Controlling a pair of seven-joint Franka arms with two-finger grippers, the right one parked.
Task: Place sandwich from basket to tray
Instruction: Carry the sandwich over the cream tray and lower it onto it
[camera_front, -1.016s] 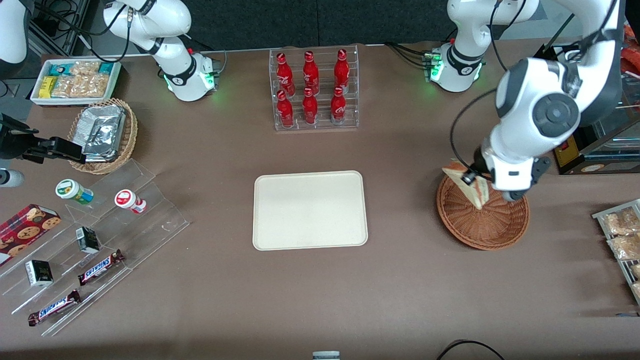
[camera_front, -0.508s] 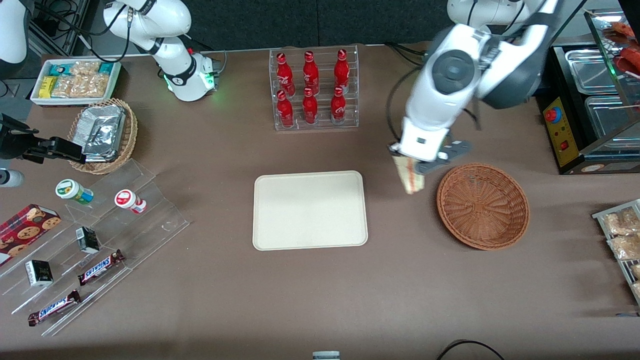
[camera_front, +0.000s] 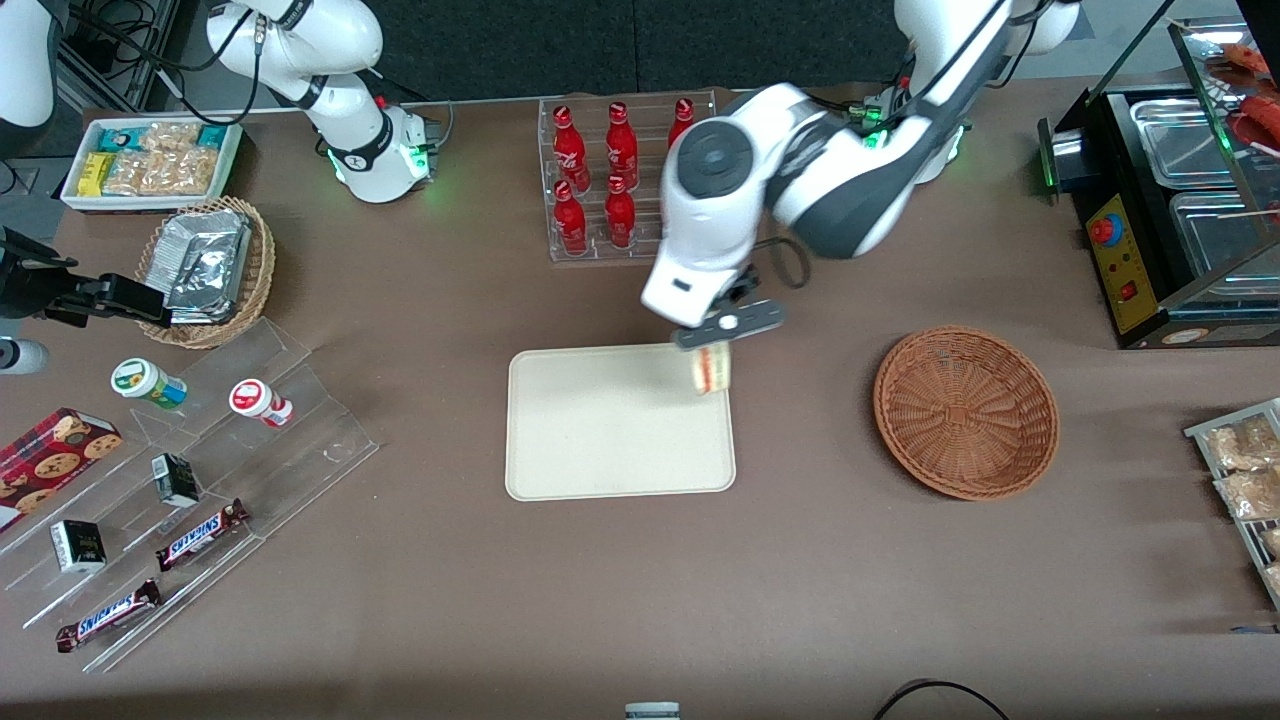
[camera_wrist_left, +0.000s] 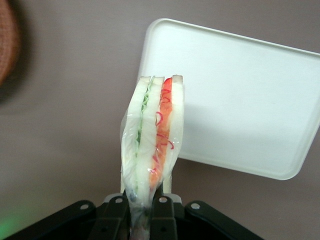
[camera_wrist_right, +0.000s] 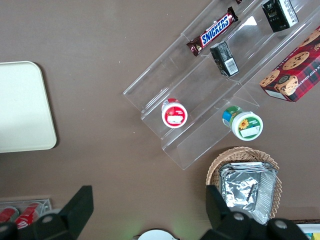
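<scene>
Front view showed the end effector (camera_front: 712, 352) clenched on the sandwich (camera_front: 712, 369), held above the tray (camera_front: 600, 430) corner nearest the basket (camera_front: 966, 412). Best approach, imo: carry it further in over the tray, lower it, then release.

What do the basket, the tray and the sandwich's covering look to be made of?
The basket: woven wicker, reddish-brown, with visible radial weave. The tray: likely matte cream plastic, smooth with moulded rounded corners. The sandwich, held over the tray's corner by the shut end effector: clear glossy film over white bread, probably plastic wrap.
</scene>
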